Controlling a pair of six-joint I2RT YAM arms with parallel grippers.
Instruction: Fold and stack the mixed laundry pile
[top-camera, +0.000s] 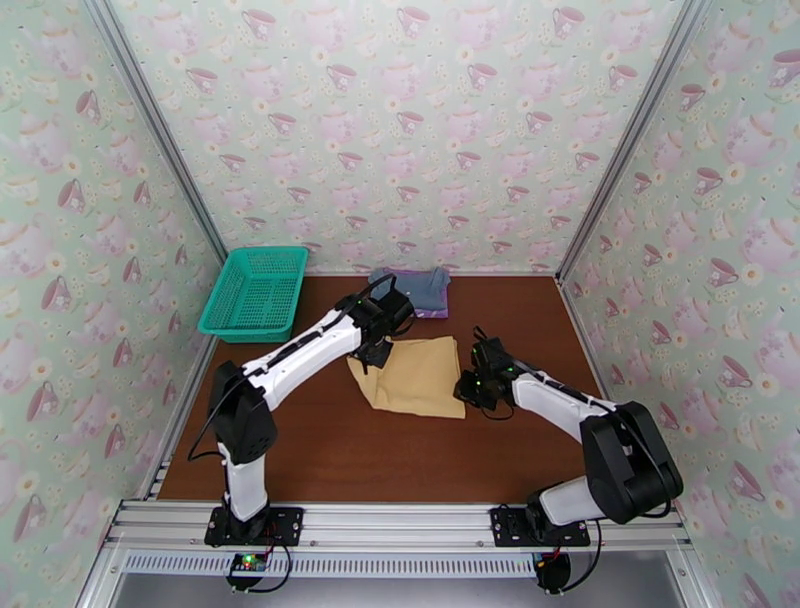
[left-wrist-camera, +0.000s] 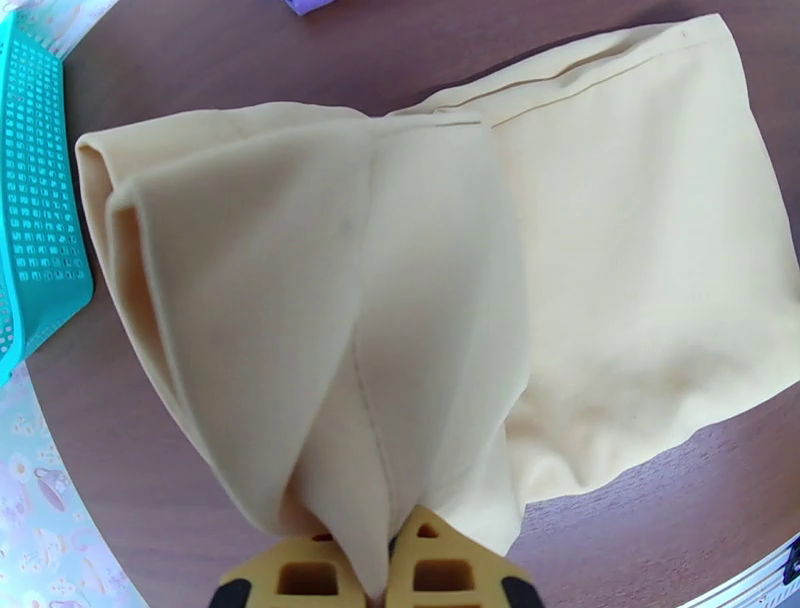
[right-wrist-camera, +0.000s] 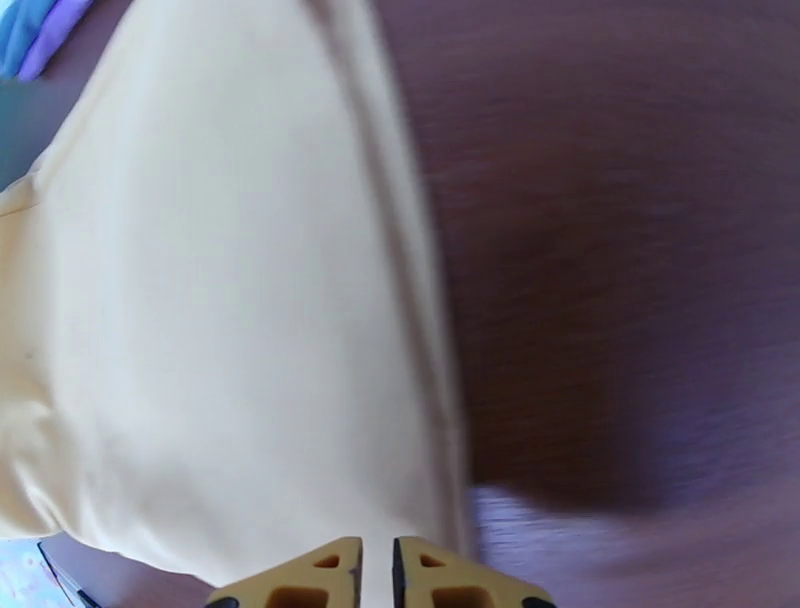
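Left gripper (left-wrist-camera: 385, 562) first: its yellow jaws are pinched fully together on a gathered fold of the mustard-yellow cloth piece (left-wrist-camera: 620, 260). The fabric is pulled up into a tent from that pinch, and a seam can be followed straight down into the grip. The rest of that piece is spread flat on the dark brown wooden table (top-camera: 350, 450), roughly mid-table.

Right gripper (right-wrist-camera: 377, 568): the two tips are seen with just a thin slit between them, right at the right-hand edge of the same mustard cloth. That wrist picture is badly smeared, so it can't be told whether the hem is actually gripped or whether the jaws count as closed.

From the top camera, the left gripper is seen over the cloth's far left corner and the right gripper just beside its right edge, so the piece is flanked by both arms.

Further out, the small grey-blue garment (top-camera: 420, 285) is laid on top of the purple T-shirt (top-camera: 432, 312). Both are at the far edge of the table, near the mustard piece's far side.

The teal plastic mesh basket (top-camera: 255, 290) is parked at the far left corner. Its edge can be made out near the lifted fold in the left wrist view.
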